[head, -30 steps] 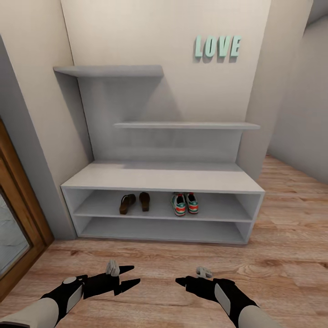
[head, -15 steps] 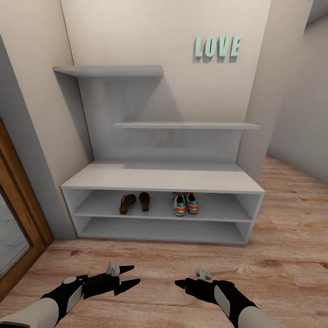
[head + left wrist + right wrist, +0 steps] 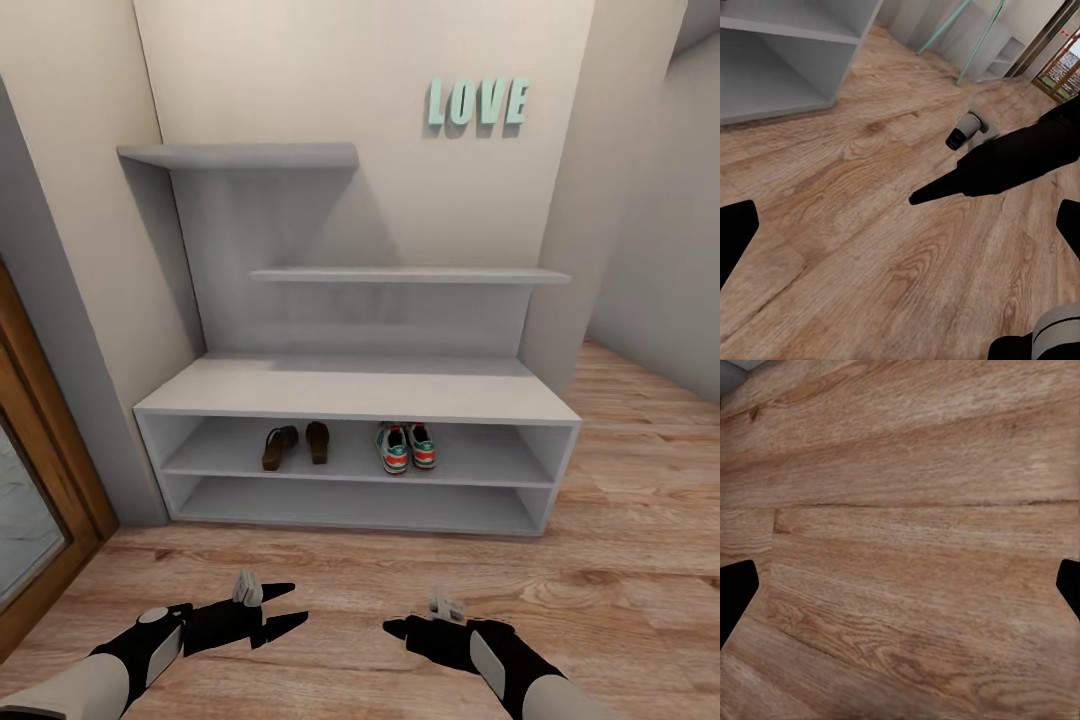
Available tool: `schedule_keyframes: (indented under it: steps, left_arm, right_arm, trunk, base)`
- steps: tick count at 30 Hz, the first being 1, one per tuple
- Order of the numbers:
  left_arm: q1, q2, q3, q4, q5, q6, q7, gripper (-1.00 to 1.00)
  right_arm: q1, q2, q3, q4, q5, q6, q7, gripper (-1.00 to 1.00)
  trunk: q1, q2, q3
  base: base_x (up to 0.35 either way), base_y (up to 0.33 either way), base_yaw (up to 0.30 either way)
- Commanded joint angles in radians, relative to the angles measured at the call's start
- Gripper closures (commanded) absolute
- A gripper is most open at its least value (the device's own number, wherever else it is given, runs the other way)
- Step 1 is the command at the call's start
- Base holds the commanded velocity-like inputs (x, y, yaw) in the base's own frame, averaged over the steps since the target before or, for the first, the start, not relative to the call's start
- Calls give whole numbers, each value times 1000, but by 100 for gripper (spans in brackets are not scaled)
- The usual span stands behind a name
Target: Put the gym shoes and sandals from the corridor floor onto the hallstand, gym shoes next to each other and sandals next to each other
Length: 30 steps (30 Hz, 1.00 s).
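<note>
Almost nothing shifts over the last second. Right gripper (image 3: 392,627) creeps slightly lower and toward the middle compared with a second ago; left gripper (image 3: 283,607) holds its spot. Camera framing is unchanged.

Both sandals (image 3: 295,444) sit on the upper open tier of the hallstand (image 3: 360,390), side by side, left of centre. Both gym shoes (image 3: 406,447) sit on the same tier just to their right, touching or nearly so. No shoe shows on the corridor floor (image 3: 620,560).

Left claw: fingers spread, nothing between them; its wrist view shows dark tips at both edges with bare planks between. Right claw: its wrist view also shows tips far apart over bare floor, so wide and empty.

Judgement: placement looks done, pairs grouped as asked. Arms hang low over the floor, well apart from the rack; the small right-arm drift reads as settling, not a new reach.
</note>
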Motion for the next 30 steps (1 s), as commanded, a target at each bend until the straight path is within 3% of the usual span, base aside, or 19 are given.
schedule_keyframes:
  steps: [1,5,9,13,30]
  left_arm:
    - [-1,0,-9,1,8,-6,-1,-100]
    - [-1,-1,-10,1,8,-6,-1,-100]
    - [-1,-1,-10,1,7,-6,-1,-100]
    - [-1,-2,-10,1,7,-6,-1,-100]
    - [-1,-3,-10,1,7,-6,-1,-100]
  right_arm:
    - [0,1,-6,9,-6,10,1,-100]
    - [0,0,-6,35,-6,-25,-2,-100]
    - [0,0,-7,70,-1,-195,-2,-100]
    - [0,-1,-7,103,1,-260,-1,-100]
    - [0,-1,-7,157,1,-284,-2,-100]
  trunk:
    - [0,0,-1]
    - [0,0,-1]
    - [0,0,-1]
    - [0,0,-1]
    - [0,0,-1]
  base:
    - [0,0,0]
    - [0,0,0]
    - [0,0,0]
    - [0,0,0]
    - [0,0,0]
